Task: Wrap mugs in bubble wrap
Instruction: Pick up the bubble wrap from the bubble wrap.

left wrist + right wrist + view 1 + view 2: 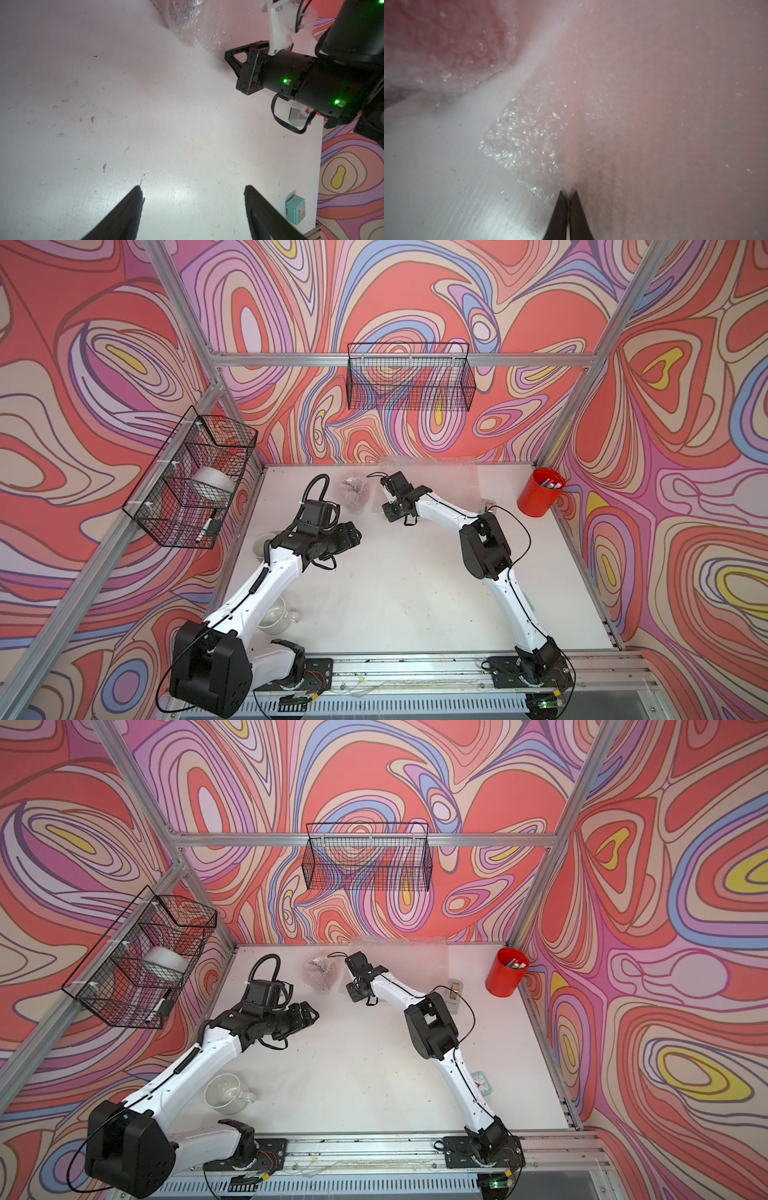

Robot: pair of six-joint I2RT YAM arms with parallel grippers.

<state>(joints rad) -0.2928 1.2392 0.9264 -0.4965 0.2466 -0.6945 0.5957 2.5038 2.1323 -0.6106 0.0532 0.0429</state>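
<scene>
Right gripper [568, 193] held the bubble wrap [612, 124] by its near edge; the sheet lay beyond it toward the back wall [415, 302], my left gripper [192, 188] wide, empty, farther off.

The wrapped mug [354, 495] lies just left of the bubble wrap sheet [449, 479].
</scene>
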